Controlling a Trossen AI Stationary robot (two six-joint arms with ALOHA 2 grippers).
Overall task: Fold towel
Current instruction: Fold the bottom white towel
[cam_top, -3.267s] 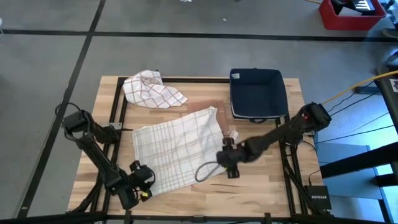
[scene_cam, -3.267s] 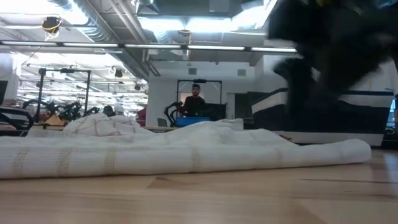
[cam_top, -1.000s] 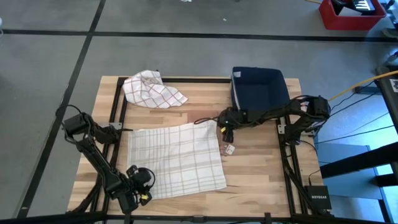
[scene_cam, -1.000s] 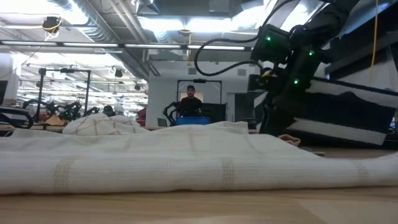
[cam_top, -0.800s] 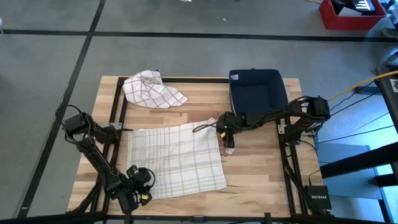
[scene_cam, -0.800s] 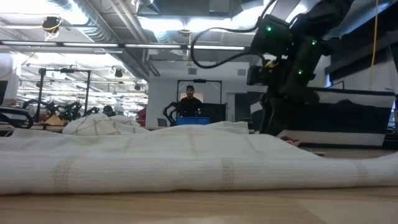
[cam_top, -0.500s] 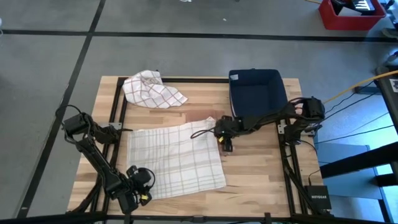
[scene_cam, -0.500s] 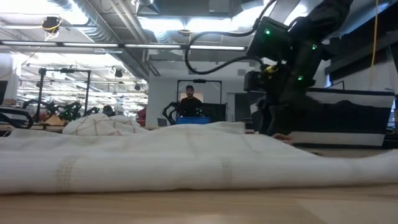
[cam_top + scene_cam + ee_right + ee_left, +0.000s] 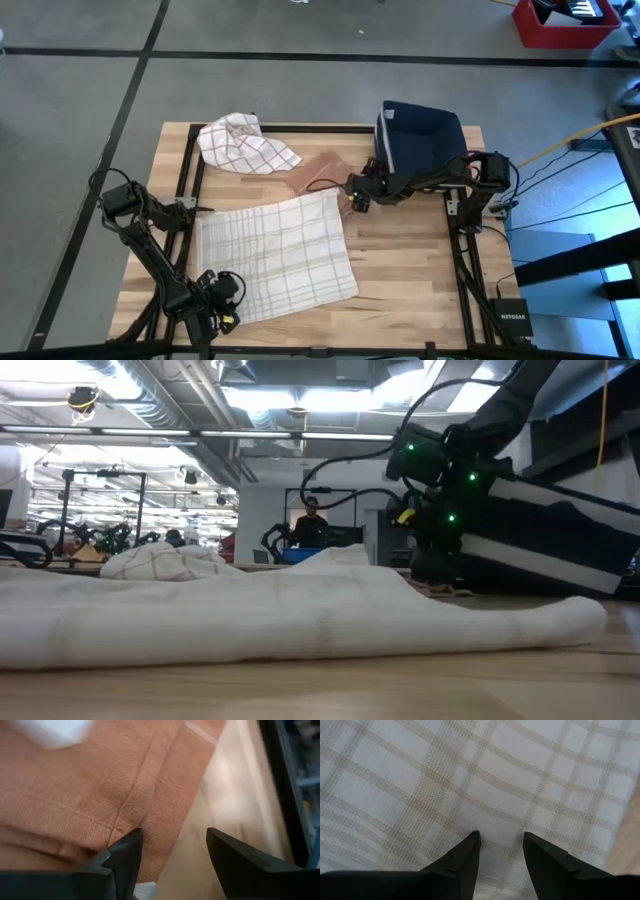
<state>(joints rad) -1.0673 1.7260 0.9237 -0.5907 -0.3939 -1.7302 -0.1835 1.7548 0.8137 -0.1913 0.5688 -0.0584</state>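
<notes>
The checked towel [image 9: 275, 255] is spread flat beneath the parted, empty left pincer [image 9: 500, 851]. Soft, light and limp, it is judged best pinched at a corner. The right pincer [image 9: 172, 852] gapes empty over brown cloth [image 9: 90, 795].

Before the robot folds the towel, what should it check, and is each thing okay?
1. Plaid towel spread flat on the table: ok.
2. Left gripper over the towel's near-left corner, fingers apart: ok.
3. Right gripper at the towel's far-right corner: not ok; its wrist view shows it over the brown cloth instead.
4. Brown cloth clear of the towel: not ok, it lies at that corner, partly tucked under.
5. Crumpled towel and blue bin out of the fold's way: crumpled towel ok; bin not ok, the right arm has tipped it.
</notes>
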